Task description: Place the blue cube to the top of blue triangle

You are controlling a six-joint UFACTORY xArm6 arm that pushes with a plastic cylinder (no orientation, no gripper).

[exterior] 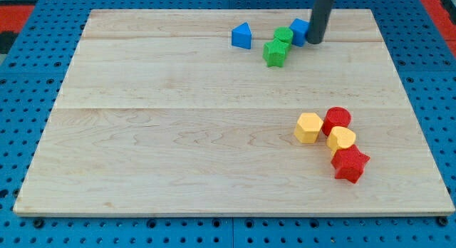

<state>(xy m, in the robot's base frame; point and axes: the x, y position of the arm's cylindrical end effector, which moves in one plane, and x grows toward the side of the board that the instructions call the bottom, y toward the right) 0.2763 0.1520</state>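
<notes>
Blue cube [298,31] sits upper right of centre, touching two green blocks [278,47]; blue triangle [241,36] lies left, apart. The rod's tip [313,42] rests against the cube's right side. No jaws on this rig. Best route judged: steer the cube over the green blocks, then left, stopping just above the triangle.

At the view's top, you see my tip [314,41] just right of the blue cube [298,31]. The green blocks [275,53] lie between that cube and the blue triangle [241,36], farther left.
</notes>
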